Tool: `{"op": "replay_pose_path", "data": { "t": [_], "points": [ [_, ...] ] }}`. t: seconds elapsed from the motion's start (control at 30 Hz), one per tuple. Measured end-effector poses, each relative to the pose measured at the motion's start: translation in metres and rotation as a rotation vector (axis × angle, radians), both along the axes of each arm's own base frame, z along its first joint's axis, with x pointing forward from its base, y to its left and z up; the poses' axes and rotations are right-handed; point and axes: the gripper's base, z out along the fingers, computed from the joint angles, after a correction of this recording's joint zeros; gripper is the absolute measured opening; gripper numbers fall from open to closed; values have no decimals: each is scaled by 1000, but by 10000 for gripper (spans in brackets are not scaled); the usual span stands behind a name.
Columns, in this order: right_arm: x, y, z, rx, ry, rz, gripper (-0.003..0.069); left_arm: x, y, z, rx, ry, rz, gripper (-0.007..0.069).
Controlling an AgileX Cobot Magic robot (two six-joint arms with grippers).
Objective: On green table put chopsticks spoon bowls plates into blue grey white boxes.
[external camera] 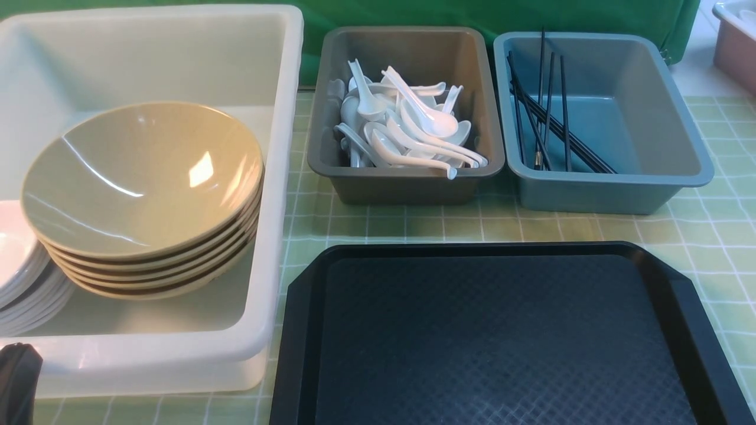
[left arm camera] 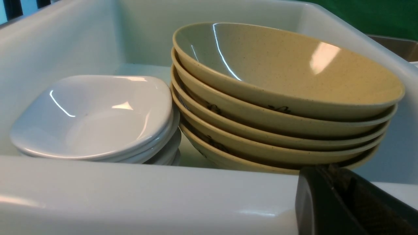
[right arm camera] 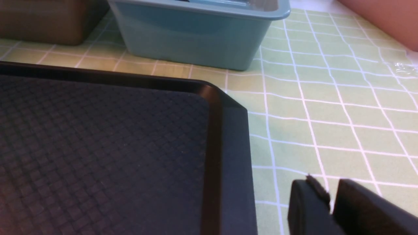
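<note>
Several tan bowls (external camera: pixel 142 177) (left arm camera: pixel 287 75) are stacked in the white box (external camera: pixel 277 177), beside a stack of white plates (external camera: pixel 15 254) (left arm camera: pixel 94 114). White spoons (external camera: pixel 413 127) fill the grey box (external camera: pixel 407 186). Black chopsticks (external camera: pixel 546 118) lie in the blue box (external camera: pixel 590 192) (right arm camera: pixel 196 39). My left gripper (left arm camera: pixel 329 168) (external camera: pixel 18 354) is shut on nothing, just outside the white box's near wall (left arm camera: pixel 130 189) near its middle. My right gripper (right arm camera: pixel 331 186) hangs over the green table (right arm camera: pixel 326 114) beside the black tray's right edge, its jaws a narrow slit apart and holding nothing.
A black tray (external camera: pixel 502 336) (right arm camera: pixel 98 147) with nothing on it lies at the front centre, in front of the grey and blue boxes. A pink box (external camera: pixel 735 47) (right arm camera: pixel 385 19) stands at the far right. Green checked cloth shows right of the tray.
</note>
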Motion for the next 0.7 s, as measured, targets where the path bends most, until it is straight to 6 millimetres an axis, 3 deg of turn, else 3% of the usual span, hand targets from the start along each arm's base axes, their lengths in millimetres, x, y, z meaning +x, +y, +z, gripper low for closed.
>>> {"op": "replay_pose_path", "data": {
  "t": [0.7],
  "points": [
    [0,0,0,0,0,0,150,0,0,0,0,0,0,-1]
  ]
}}
